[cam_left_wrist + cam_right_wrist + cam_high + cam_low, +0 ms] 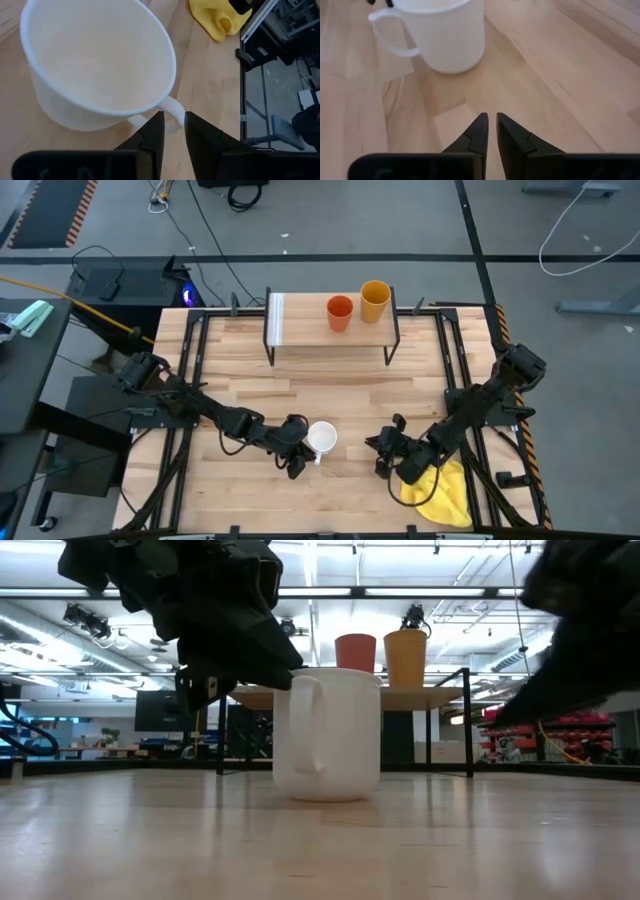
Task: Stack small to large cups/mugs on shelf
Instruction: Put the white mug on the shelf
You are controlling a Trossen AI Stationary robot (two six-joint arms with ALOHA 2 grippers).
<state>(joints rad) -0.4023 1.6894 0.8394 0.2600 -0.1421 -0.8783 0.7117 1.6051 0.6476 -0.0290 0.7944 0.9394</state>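
Observation:
The white mug [321,438] stands upright on the tabletop near the table's near edge, its handle [303,730] turned toward my left gripper [298,452]. That gripper is partly open above the handle. My right gripper [385,452] is shut and hangs over bare wood to the mug's right, pointing at the mug [445,35]. The red-orange cup [340,312] and the taller yellow-orange tumbler [375,301] stand side by side on the shelf [305,328] at the far edge; both show behind the mug in the low view. My left gripper [173,116] hovers with its two fingers parted just above the mug's handle [175,111], at the outer curve of the loop. The fingers slant down from above and from the table's left. The mug stays upright with its base on the table [330,795].
A crumpled yellow cloth [440,488] lies by the near right corner, just behind my right gripper. The shelf has a whitish strip [277,320] at its left end and free board left of the cups. Black frame rails [190,350] run along both table sides.

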